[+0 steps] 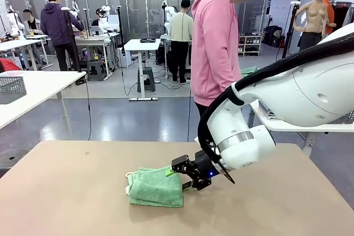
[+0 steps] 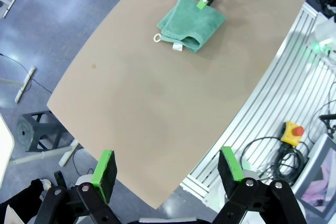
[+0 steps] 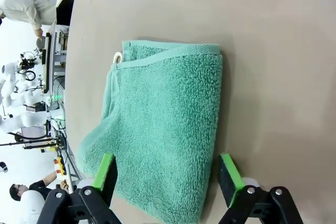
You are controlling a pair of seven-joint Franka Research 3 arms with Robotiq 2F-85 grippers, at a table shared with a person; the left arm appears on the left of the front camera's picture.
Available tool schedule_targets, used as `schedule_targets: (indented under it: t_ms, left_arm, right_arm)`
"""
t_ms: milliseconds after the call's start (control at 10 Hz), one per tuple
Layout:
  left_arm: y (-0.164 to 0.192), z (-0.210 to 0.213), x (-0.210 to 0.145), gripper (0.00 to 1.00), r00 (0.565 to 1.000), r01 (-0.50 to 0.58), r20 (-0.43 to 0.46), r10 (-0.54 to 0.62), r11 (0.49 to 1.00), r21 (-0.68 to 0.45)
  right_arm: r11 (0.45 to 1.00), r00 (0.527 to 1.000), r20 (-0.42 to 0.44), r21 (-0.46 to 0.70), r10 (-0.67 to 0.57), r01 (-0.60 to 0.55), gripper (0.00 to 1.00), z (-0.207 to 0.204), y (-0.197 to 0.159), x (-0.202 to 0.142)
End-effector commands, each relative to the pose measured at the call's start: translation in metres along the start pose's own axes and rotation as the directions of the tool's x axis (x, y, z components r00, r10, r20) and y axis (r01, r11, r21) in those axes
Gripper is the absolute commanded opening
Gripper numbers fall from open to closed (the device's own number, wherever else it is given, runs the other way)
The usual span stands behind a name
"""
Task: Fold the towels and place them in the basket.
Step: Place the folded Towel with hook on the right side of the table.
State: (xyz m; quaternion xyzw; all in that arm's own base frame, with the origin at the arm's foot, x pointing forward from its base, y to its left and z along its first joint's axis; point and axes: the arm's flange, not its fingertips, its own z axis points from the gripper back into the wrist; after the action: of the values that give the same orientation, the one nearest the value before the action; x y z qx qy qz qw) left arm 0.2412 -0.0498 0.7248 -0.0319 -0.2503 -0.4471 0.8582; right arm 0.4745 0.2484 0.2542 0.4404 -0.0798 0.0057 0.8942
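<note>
Towel-folding at the shared table: the mint green towel [image 1: 155,189] lies folded at lower centre of the front view on the tan table [image 1: 72,192]. The right gripper [image 3: 167,171], jaws wide, straddles one edge low over the cloth, apparently lined up to pinch it. The left gripper [image 2: 168,171], also wide and empty, hangs high above the table's lower edge, clear of the work.

The folded mint-green terry towel [image 3: 168,124] lies flat on the tan tabletop [image 3: 278,51], a white loop [image 3: 117,57] at its far corner; the right gripper [image 3: 167,169] hangs wide-spread over its near edge.
</note>
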Motion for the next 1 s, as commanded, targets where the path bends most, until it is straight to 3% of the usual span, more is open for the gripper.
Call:
schedule_targets:
  t_ms: [0,100,200,300,400,600,700,800,900]
  left_arm:
    - [-0.001,-0.001,-0.002,0.97,1.0,-0.007,-0.004,0.007,1.0,0.017]
    - [-0.001,-0.001,-0.002,0.97,1.0,-0.007,-0.004,0.007,1.0,0.017]
    - [-0.001,-0.001,-0.002,0.97,1.0,-0.007,-0.004,0.007,1.0,0.017]
    - [-0.001,-0.001,-0.002,0.97,1.0,-0.007,-0.004,0.007,1.0,0.017]
    - [-0.001,-0.001,-0.002,0.97,1.0,-0.007,-0.004,0.007,1.0,0.017]
    - [-0.001,-0.001,-0.002,0.97,1.0,-0.007,-0.004,0.007,1.0,0.017]
    - [-0.001,-0.001,-0.002,0.97,1.0,-0.007,-0.004,0.007,1.0,0.017]
    - [-0.001,-0.001,-0.002,0.97,1.0,-0.007,-0.004,0.007,1.0,0.017]
    - [-0.001,-0.001,-0.002,0.97,1.0,-0.007,-0.004,0.007,1.0,0.017]
  right_arm:
    - [1.0,1.0,0.006,-0.006,-0.011,0.011,0.96,-0.007,0.0,0.004]
    - [1.0,1.0,0.013,-0.009,-0.012,0.012,0.96,-0.008,0.001,0.005]
    - [1.0,1.0,0.011,-0.015,0.003,-0.003,0.44,-0.01,0.004,0.005]
    - [0.999,1.0,0.005,-0.032,-0.001,0.001,0.37,-0.014,0.005,0.004]
    - [0.999,1.0,0.003,-0.037,-0.007,0.007,0.0,-0.016,0.006,0.004]
    - [0.999,1.0,0.001,-0.045,-0.016,0.017,0.0,-0.019,0.008,0.003]
    - [0.999,1.0,0.005,-0.052,-0.015,0.015,0.1,-0.019,0.01,0.002]
    - [0.998,1.0,0.013,-0.058,-0.013,0.014,0.0,-0.019,0.012,0.001]
    - [0.998,1.0,0.02,-0.063,-0.012,0.014,0.0,-0.018,0.013,-0.001]
